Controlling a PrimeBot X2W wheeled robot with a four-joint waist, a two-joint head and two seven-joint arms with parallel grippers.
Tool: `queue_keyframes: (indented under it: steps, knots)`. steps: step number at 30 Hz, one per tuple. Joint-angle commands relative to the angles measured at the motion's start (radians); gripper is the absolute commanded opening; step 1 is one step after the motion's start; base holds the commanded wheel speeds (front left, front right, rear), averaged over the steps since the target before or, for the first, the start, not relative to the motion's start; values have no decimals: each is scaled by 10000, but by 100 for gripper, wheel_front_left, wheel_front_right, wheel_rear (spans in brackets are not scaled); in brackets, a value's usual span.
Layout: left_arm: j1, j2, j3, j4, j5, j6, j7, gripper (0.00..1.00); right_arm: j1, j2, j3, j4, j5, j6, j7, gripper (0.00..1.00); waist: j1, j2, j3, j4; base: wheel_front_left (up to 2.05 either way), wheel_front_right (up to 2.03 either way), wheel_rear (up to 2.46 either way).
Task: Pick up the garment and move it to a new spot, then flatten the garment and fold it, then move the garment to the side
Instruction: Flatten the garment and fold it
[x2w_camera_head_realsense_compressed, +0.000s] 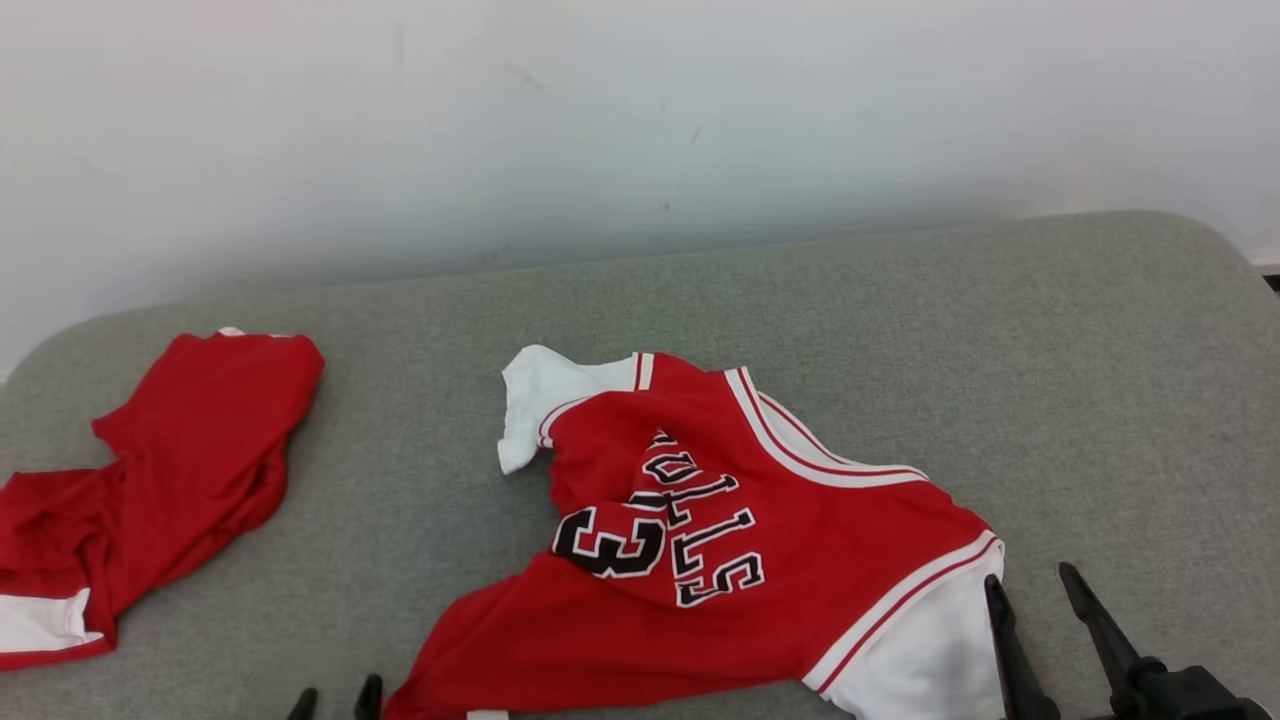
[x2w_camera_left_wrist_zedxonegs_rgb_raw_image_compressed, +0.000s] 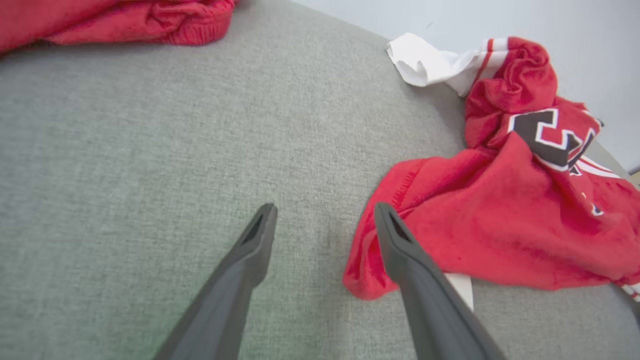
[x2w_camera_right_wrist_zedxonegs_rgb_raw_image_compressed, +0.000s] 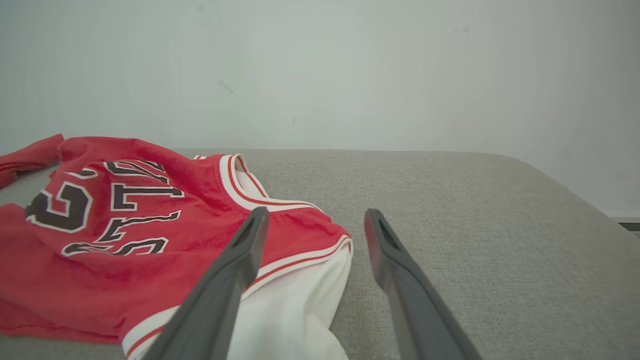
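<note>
Noted red jersey crumpled mid-tabletop, stretched crosswise between two tools, both with fingers apart and empty: left tool just beside red hem corner, right tool at white end, equally near.

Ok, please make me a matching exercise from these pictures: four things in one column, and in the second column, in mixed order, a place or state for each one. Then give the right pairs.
Column 1
1. jersey with black lettering
2. plain red garment
3. left gripper
4. right gripper

Column 2
A. open, beside the jersey's white part
B. lying at the left end of the grey padded surface
C. open, beside the jersey's red corner
D. crumpled in the middle of the surface

Pairs: 1-D, 2-B, 3-C, 4-A.
</note>
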Motion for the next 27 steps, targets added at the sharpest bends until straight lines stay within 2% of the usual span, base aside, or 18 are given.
queue_keyframes:
  steps: [1, 5, 10, 18, 21, 27]
  knots:
    - [187, 20, 115, -146, 264, 78, -54, 100, 84, -77, -74, -50, 4, -23, 8, 100, 0, 0, -89, 42, 0, 0, 0]
    - [362, -258, 744, -1010, 980, 315, -113, 100, 229, -206, -214, -84, -60, -23, 8, 100, 0, 0, -310, 211, 0, 0, 0]
    - [741, -1013, 1503, -1953, 2348, 197, -105, 100, 353, -380, -253, -128, -148, -23, 10, 100, 0, 0, -526, 437, 0, 0, 0]
    - [1049, -2447, 2586, -2522, 4280, -462, -106, 100, 403, -371, -179, -91, -192, -23, 8, 100, 0, 0, -747, 549, 0, 0, 0]
    - [1192, -2772, 2978, -2486, 4786, -748, -107, 100, 415, -247, -139, -42, -132, -23, 8, 100, 0, 0, -805, 420, 0, 0, 0]
    - [1652, -3164, 3608, -2532, 5563, -994, -109, 100, 361, -129, -86, 64, -82, -23, 8, 100, 0, 0, -861, 209, 0, 0, 0]
